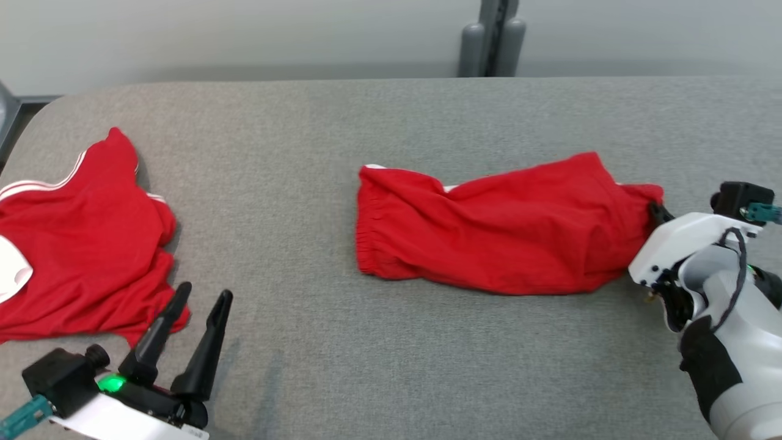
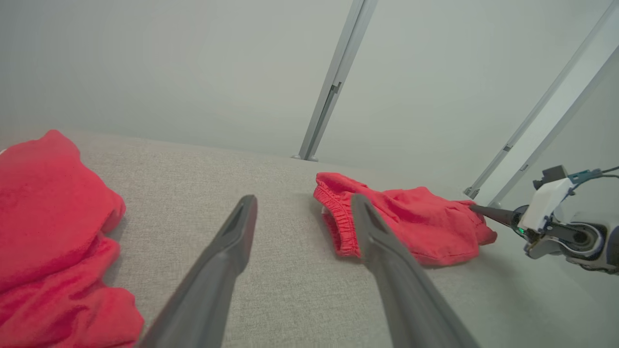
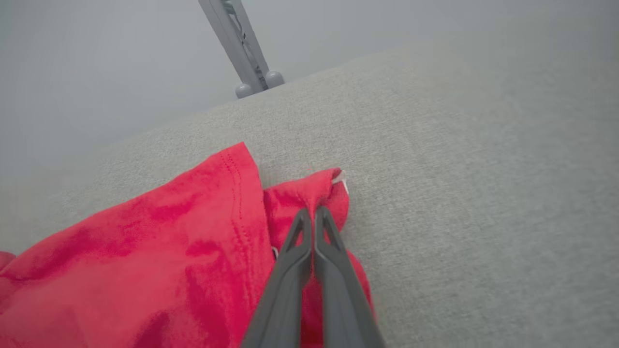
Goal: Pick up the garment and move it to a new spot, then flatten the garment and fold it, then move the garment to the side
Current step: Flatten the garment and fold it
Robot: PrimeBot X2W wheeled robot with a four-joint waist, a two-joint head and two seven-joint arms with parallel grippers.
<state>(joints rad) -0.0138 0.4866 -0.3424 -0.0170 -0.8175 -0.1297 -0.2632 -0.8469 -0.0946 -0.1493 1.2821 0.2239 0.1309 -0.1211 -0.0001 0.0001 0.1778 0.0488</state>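
- Fingers [image 3: 333, 270] of right gripper [image 3: 314, 215] are pressed together, pinching a hem corner at the right end of the red shorts [image 1: 489, 226].
- Red shorts lie on the grey table [image 1: 391, 122], right of centre. The elastic waistband points toward the robot's left, and the cloth is rumpled and creased, most of it resting on the surface.
- Left gripper [image 1: 204, 292] has its fingers spread wide and holds nothing. It sits at the near left, just beside a red shirt [image 1: 79, 232] with white stripes. It doesn't touch that shirt.
- Progress, as a judgement: early. A grip is made, but only a slight lift shows.
- Whether the shorts are already at their new spot can't be told from these views.
- Not done: flattening (wrinkles and a bunched leg end are plain), folding, and moving aside.
- Likely next need: a second grip point, since one corner alone will drag the cloth into a bunch rather than spread it.
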